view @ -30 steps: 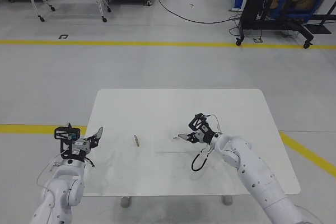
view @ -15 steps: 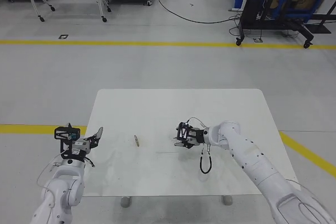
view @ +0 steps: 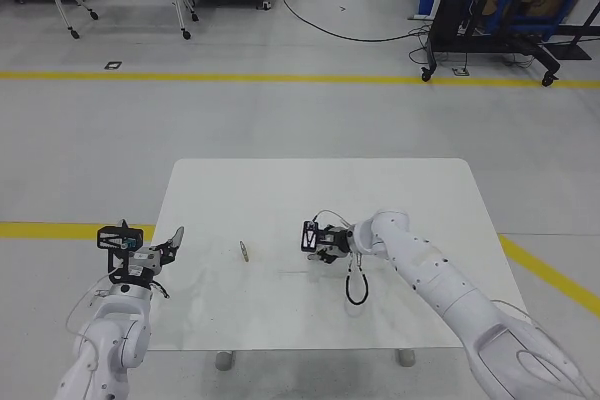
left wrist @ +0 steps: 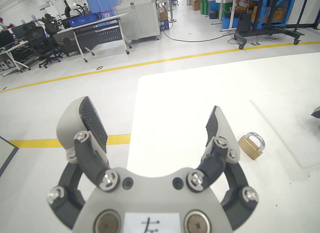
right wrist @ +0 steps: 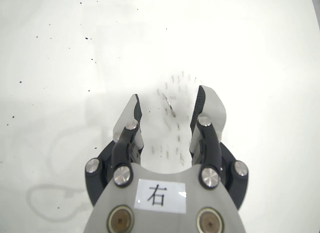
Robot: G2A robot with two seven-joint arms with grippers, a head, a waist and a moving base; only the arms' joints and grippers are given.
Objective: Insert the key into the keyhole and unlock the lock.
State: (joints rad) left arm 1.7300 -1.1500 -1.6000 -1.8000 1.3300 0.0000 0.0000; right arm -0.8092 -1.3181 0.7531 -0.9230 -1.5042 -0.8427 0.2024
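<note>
The right claw (view: 317, 246) hung low over the middle of the white worktop (view: 380, 190), its fingers parted to a moderate gap and gripping nothing. The small silver key (right wrist: 169, 105) lay flat on the worktop between those fingers, touching neither. The brass padlock (view: 244, 250) lay at nine o'clock from that claw, well apart. Farther toward nine o'clock, at the worktop's edge, the left claw (left wrist: 150, 113) was spread wide and empty.
</note>
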